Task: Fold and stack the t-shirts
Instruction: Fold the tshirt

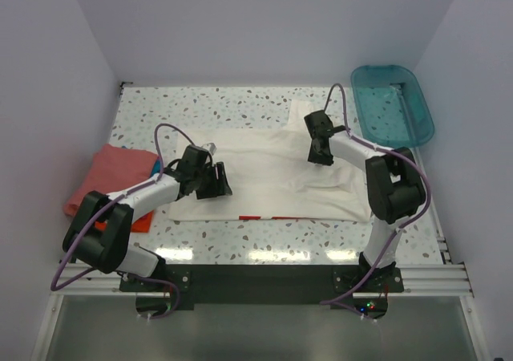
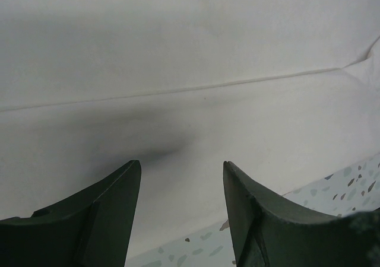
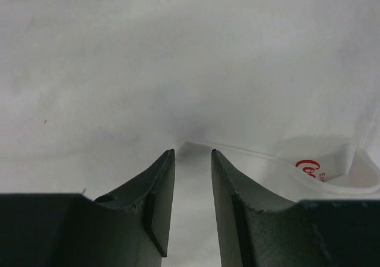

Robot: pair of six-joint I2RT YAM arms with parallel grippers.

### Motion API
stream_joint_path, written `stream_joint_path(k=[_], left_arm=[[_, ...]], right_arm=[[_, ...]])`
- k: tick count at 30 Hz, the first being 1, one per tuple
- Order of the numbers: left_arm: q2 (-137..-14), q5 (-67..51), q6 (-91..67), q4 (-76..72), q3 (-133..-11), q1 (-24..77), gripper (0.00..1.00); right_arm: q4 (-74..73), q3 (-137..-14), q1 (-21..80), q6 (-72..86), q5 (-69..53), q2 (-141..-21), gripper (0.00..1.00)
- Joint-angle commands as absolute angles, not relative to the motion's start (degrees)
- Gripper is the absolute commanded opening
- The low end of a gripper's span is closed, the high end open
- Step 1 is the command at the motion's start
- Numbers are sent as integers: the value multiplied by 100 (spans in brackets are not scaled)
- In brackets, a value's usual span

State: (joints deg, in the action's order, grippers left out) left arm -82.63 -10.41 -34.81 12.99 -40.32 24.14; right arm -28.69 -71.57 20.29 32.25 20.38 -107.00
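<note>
The white t-shirt [image 1: 272, 172] lies spread across the middle of the table, its front edge folded over with a strip of red print [image 1: 258, 217] showing. My left gripper [image 1: 218, 183] is open, low over the shirt's left part; in the left wrist view [image 2: 181, 163] white cloth [image 2: 190, 53] lies under it, with speckled tabletop at the lower right. My right gripper [image 1: 319, 154] sits on the shirt's upper right part; in the right wrist view [image 3: 193, 151] its jaws stand narrowly apart, tips pressing into the cloth [image 3: 178, 59] at a crease. Folded salmon-pink [image 1: 112, 172], orange-red [image 1: 143, 221] and blue [image 1: 155, 168] shirts lie stacked at the left.
A teal translucent tub [image 1: 393, 104] stands at the back right corner. Speckled tabletop [image 1: 200, 108] shows behind the shirt and along the front [image 2: 344, 190]. White walls close in the left, back and right sides.
</note>
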Motion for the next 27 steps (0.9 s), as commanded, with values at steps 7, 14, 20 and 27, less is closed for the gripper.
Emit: stream_joint_path(k=[7,14,20,27], left_arm=[[-8244,-1081,-3393,1169,-3973,2435,62],[-8262,-1072,-3401,1160,-3964,2435,62],[-8288,-1072,-3401,1143,-3964,2435,62],[-8288,-1055,-3410,1134,-3946,2434,62]], right_arm=[[-2619,-7365,2048,3419,2364,-11039,35],[-2593,-7295,2039,3419,2434,-10951,22],[-2645,-7304,2048,3366,2435,-10732,3],[-2663,-7330,2065,3208,2417,-10512,0]])
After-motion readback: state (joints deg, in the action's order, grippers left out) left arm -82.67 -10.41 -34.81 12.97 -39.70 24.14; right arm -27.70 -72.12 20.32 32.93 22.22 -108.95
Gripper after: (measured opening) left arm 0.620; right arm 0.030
